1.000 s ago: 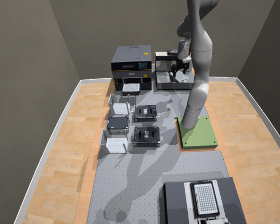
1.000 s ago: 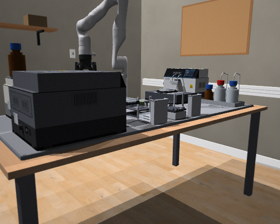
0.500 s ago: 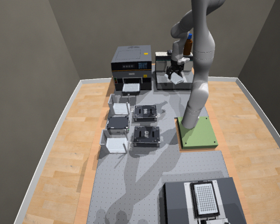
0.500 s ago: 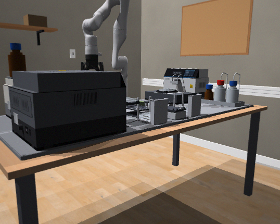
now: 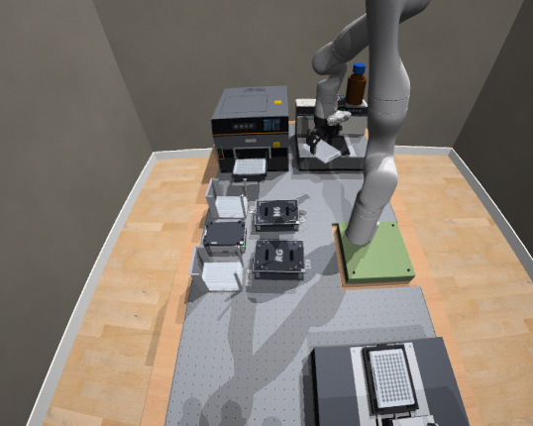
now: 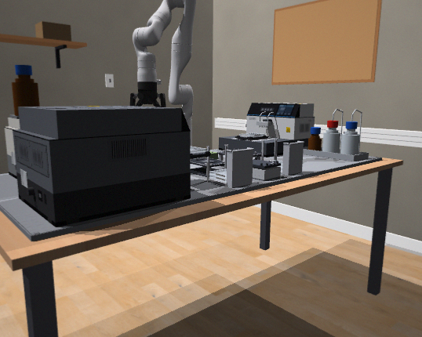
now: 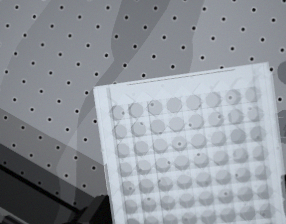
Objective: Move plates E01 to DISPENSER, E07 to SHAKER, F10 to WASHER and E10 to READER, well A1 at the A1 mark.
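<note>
Nearest in the top view, a grey instrument point(image 5: 330, 381) holds a white well plate point(image 5: 391, 378) lying flat, its long axis running near to far. Beyond it, the arm stands on a green base plate point(image 5: 399, 267). To the left are the nests RG point(image 5: 278, 256) and N6 point(image 5: 276, 212), and two walled racks point(image 5: 197, 267) point(image 5: 212, 190) with a dark block point(image 5: 224, 233) between them. Farther back, a black instrument point(image 5: 251, 106) has a second white plate point(image 5: 250, 167) on its front tray. Farthest, over the station with the amber bottle point(image 5: 356, 86), the gripper point(image 5: 324, 145) has its claw spread wide, pinching the carried plate point(image 5: 331, 153) across its width. This plate is off the deck, tilted, its long axis diagonal to the deck lines. The wrist view shows one short end point(image 7: 194, 80) toward the top; no label is legible.
</note>
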